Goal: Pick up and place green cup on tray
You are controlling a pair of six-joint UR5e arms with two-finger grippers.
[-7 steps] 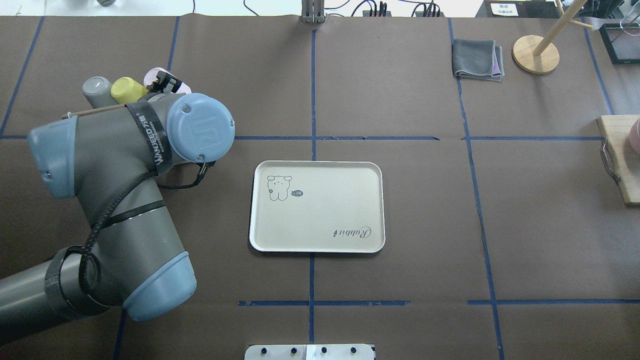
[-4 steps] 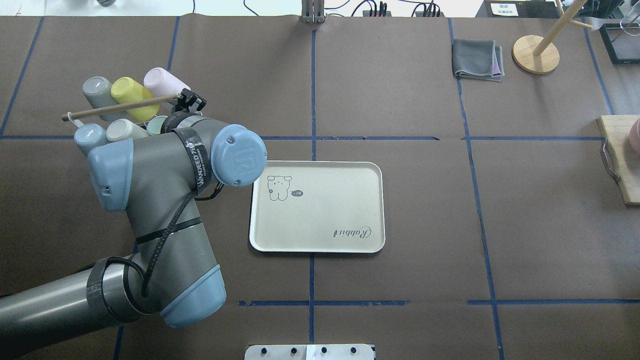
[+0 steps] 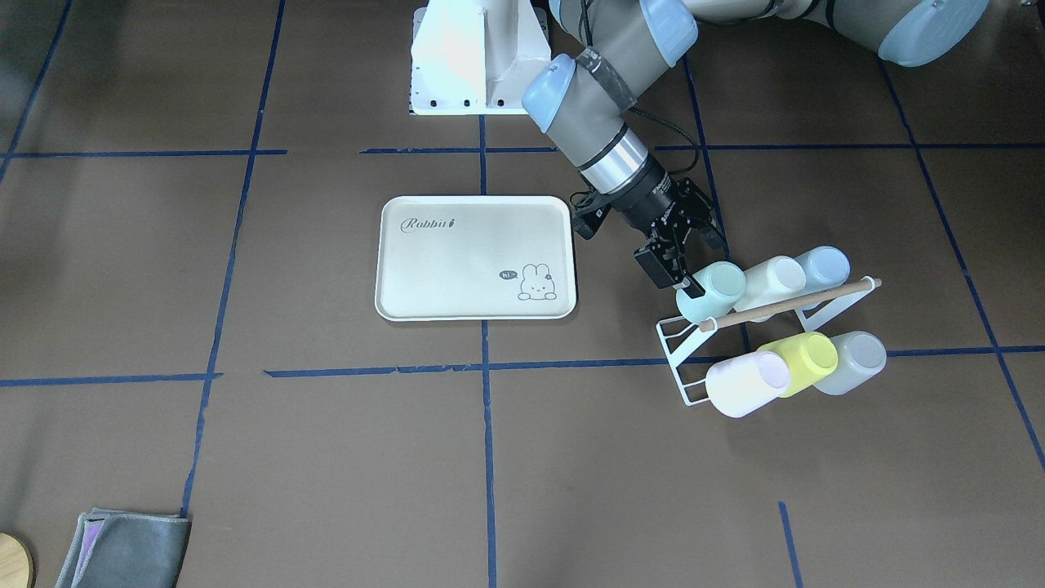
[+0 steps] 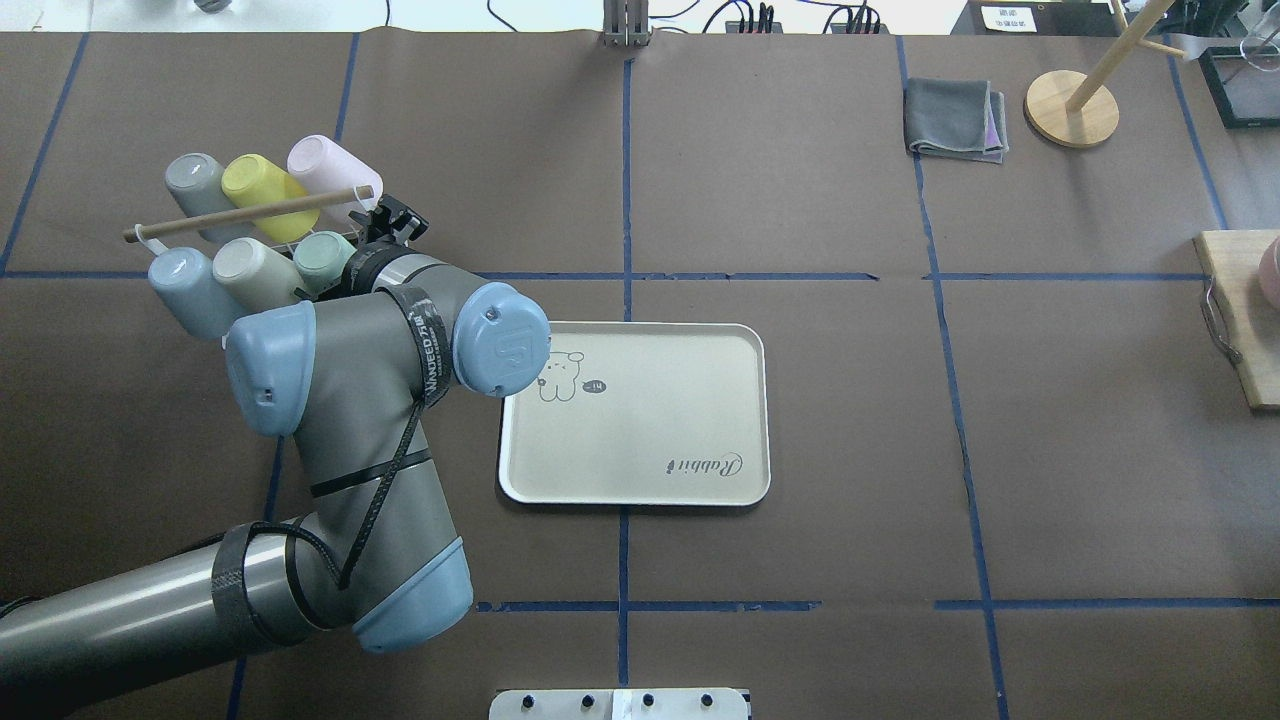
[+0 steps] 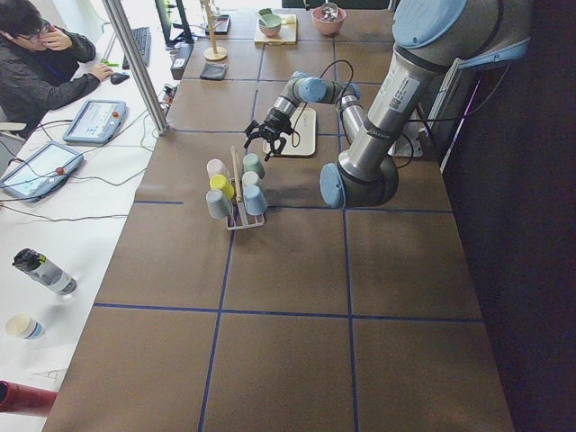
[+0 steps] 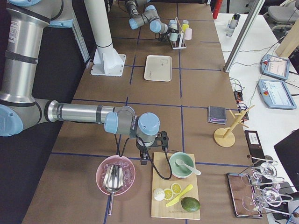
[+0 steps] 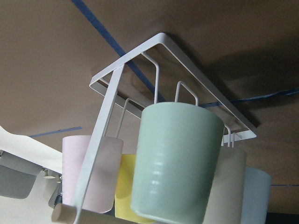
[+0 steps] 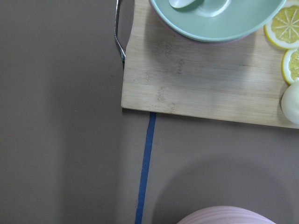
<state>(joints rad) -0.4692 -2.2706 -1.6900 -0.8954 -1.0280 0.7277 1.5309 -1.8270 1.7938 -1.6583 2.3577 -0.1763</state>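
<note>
Beside the green cup (image 3: 712, 292), left end effector (image 3: 707, 266) gapes wide.

My left wrist camera looks closely at the mint-green plastic cup (image 7: 175, 163) just ahead of my jaws; the overhead and front-facing cameras share it, farther off.

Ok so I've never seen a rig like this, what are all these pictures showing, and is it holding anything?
This is a robot with two arms, each ending in two fingers, at a brown table. Two pictures look down on it, two look along it from the ends, two come from wrist cameras. The left arm's fingers are open right beside a green cup on a white rack of cups, holding nothing. A cream tray lies nearby. The right arm hangs by a wooden board.
</note>
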